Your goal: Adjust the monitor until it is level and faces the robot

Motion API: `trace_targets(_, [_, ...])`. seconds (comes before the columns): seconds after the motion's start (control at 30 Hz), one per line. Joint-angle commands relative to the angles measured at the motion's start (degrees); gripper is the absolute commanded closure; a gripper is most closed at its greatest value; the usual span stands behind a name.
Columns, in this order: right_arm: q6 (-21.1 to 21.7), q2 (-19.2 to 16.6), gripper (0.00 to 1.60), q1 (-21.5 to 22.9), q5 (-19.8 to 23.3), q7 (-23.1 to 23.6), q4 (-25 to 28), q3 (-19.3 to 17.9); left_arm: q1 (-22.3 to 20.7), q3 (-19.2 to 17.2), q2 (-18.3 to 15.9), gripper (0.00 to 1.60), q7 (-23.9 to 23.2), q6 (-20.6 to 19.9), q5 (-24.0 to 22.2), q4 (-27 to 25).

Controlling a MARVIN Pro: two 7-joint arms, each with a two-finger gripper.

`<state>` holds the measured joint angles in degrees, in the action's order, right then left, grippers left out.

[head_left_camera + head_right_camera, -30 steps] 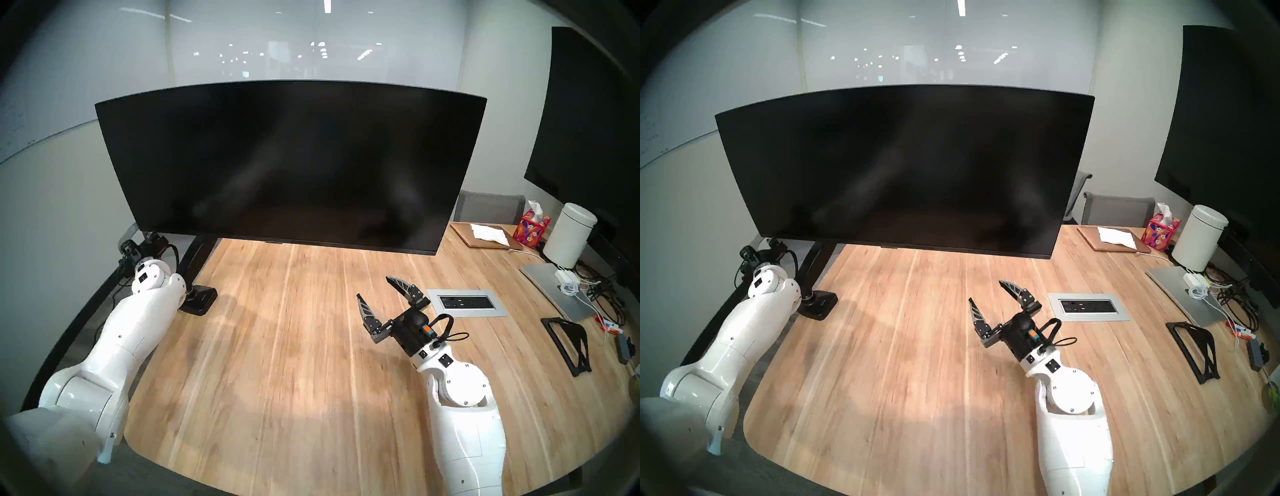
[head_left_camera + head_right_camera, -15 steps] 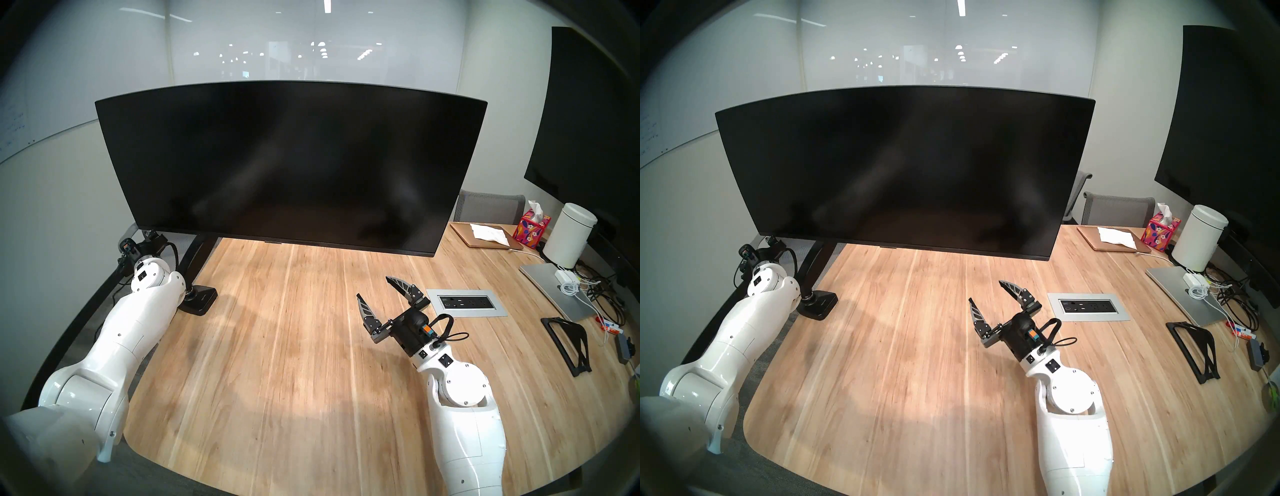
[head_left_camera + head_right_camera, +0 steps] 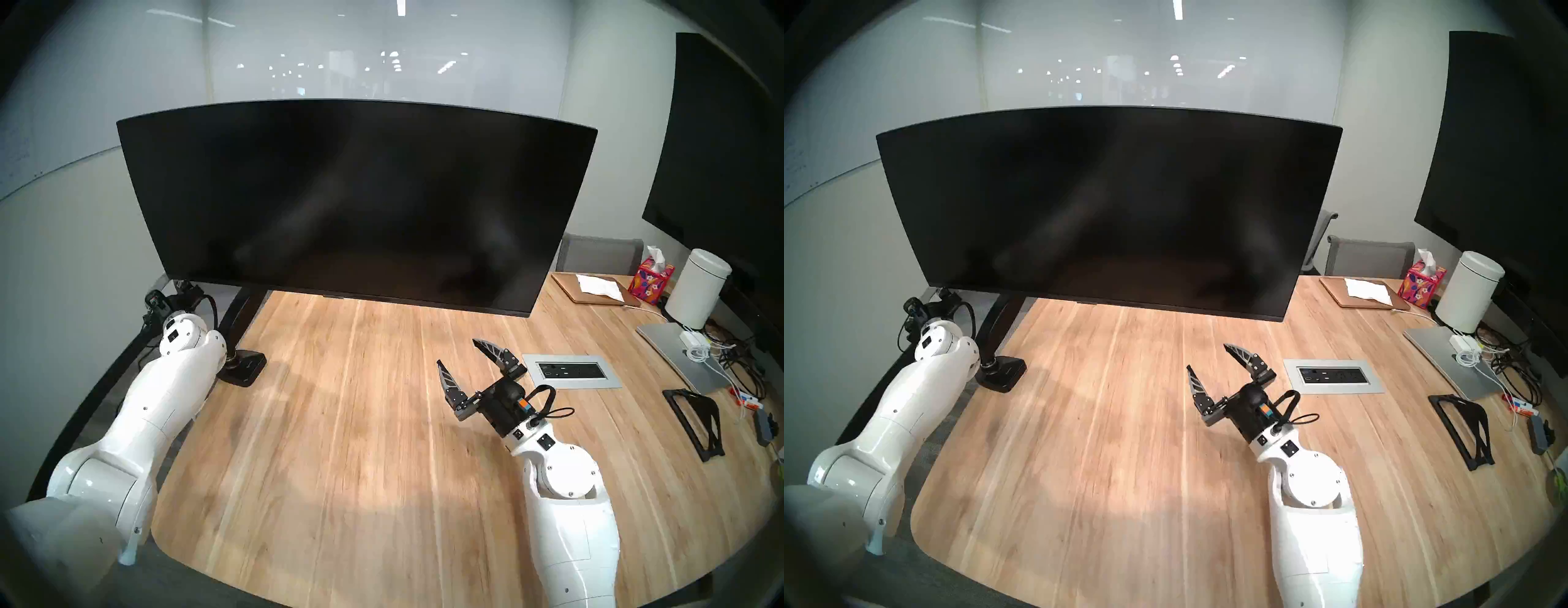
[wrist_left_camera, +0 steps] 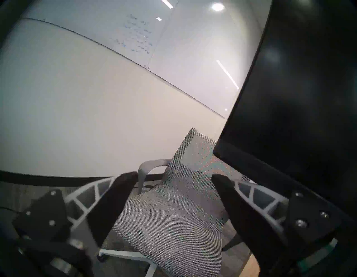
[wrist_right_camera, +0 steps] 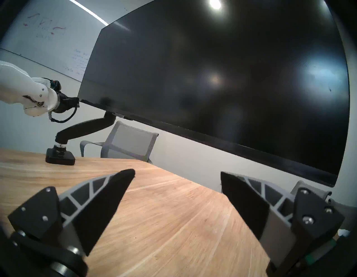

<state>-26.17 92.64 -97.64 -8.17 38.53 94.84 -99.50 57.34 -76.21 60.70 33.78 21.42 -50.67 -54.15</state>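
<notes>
The monitor (image 3: 356, 199) is a wide curved black screen on a black articulated arm (image 3: 244, 314) with a flat base (image 3: 244, 369). Its bottom edge slopes down to the right in the head views. My left gripper (image 3: 181, 286) is at the screen's lower left corner. In the left wrist view the left gripper (image 4: 173, 176) is open and empty, and the monitor's corner (image 4: 251, 154) lies just over one finger. I cannot tell whether they touch. My right gripper (image 3: 457, 352) is open and empty above the table, well in front of the screen (image 5: 222, 77).
The wooden table (image 3: 360, 424) has a socket panel (image 3: 570, 371). At the right are a black stand (image 3: 695, 424), a laptop (image 3: 679, 356) with cables, a white canister (image 3: 698, 288), a tissue box (image 3: 651, 284) and a larger flat screen (image 3: 721, 148). A grey chair (image 4: 173, 203) stands beyond the left gripper.
My left wrist has shifted slightly up at the monitor's corner. The monitor's right side has dipped a little and its left side has risen. The right arm has not moved.
</notes>
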Motion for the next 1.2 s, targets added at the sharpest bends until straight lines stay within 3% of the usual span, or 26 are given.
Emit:
trace_targets(0.0, [-0.23,0.05,0.00,0.47,0.25,-0.06,1.04,-0.03,-4.84,0.27,-0.28,0.00,-1.62,1.60,1.34,-4.38])
trace_targets(0.67, [-0.22,0.05,0.00,0.44,0.26,-0.06,1.10,-0.04,-3.89,0.90,-0.06,0.00,0.35,1.67,1.25,-4.66])
trace_targets(1.17, [-0.20,0.06,0.00,0.42,0.28,-0.05,1.16,-0.04,-2.28,1.00,-0.16,0.00,4.55,1.79,1.45,-6.72])
